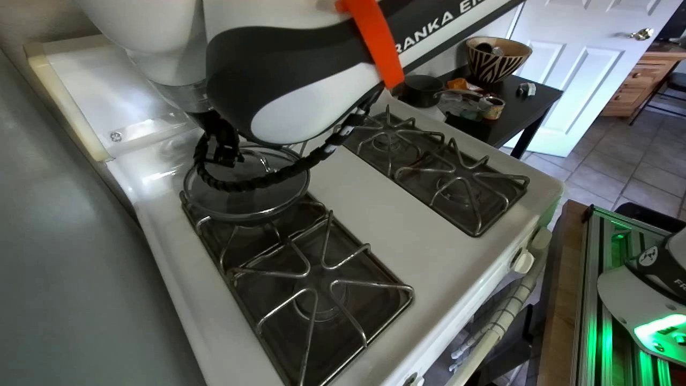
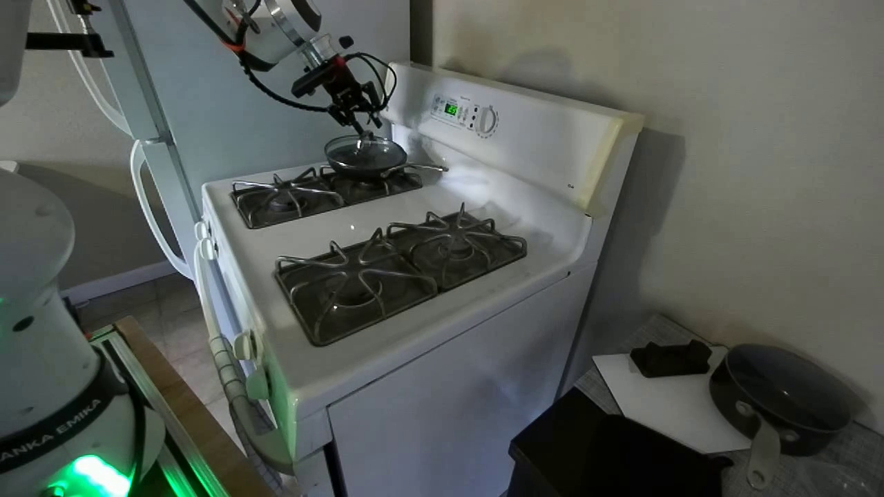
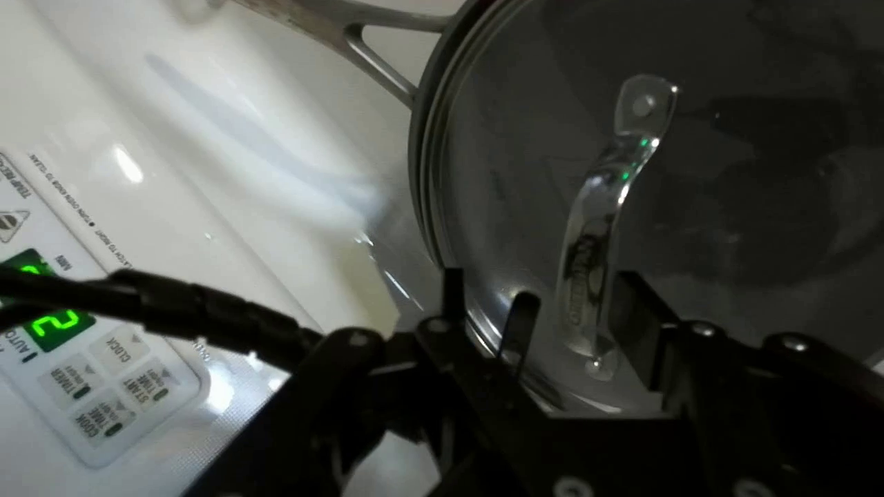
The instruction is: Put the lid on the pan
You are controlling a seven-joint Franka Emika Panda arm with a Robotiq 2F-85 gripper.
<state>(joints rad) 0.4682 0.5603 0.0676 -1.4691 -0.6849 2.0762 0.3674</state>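
The lid (image 3: pixel 773 297) is clear glass with a thin metal rim and an arched handle (image 3: pixel 601 228). It lies over the pan (image 3: pixel 416 152), its rim just inside the pan's edge in the wrist view. The lid also shows in both exterior views (image 1: pixel 230 201) (image 2: pixel 345 148). The dark pan (image 2: pixel 362 172) stands on the far rear burner, its grey handle (image 2: pixel 425 166) pointing along the back panel. My gripper (image 3: pixel 542 297) is open, its fingers apart on either side of the lid handle's near end. The gripper shows just above the lid in an exterior view (image 2: pixel 367 125).
The stove's burner grates (image 1: pixel 321 284) and back panel (image 2: pixel 525 145) surround the work area. The fridge (image 2: pixel 276 103) stands beside the stove. A black cable (image 3: pixel 207 310) loops from the wrist. A side table holds a dark saucepan (image 2: pixel 780 393).
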